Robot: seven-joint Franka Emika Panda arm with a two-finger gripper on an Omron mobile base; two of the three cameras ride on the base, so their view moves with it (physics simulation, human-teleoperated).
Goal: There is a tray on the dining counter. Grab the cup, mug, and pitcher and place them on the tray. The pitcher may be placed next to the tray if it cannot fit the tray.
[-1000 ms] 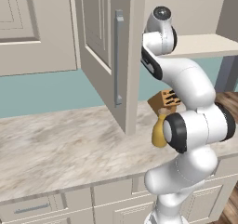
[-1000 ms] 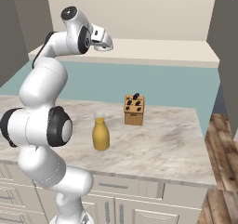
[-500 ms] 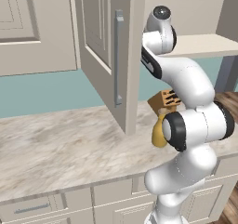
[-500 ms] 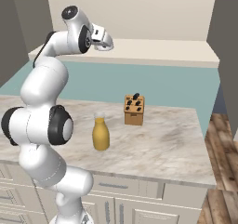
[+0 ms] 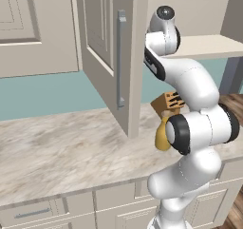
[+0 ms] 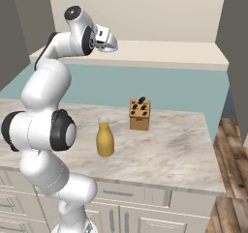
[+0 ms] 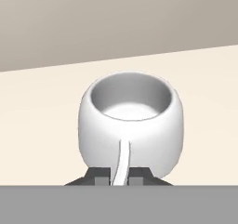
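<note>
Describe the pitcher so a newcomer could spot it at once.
Look at the marbled counter below the open cabinet door. The pitcher stands upright there, apart from the knife block. It is mustard-yellow and bottle-shaped with a narrow neck; the block is brown and boxy.

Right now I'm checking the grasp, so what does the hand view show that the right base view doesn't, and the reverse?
Hand view alone: the white mug upright on a pale shelf, its thin handle pinched between the shut gripper fingertips.
Right base view alone: the mustard pitcher and the knife block, apart on the marbled counter.
Shared: the pale shelf that the hand reaches over.
</note>
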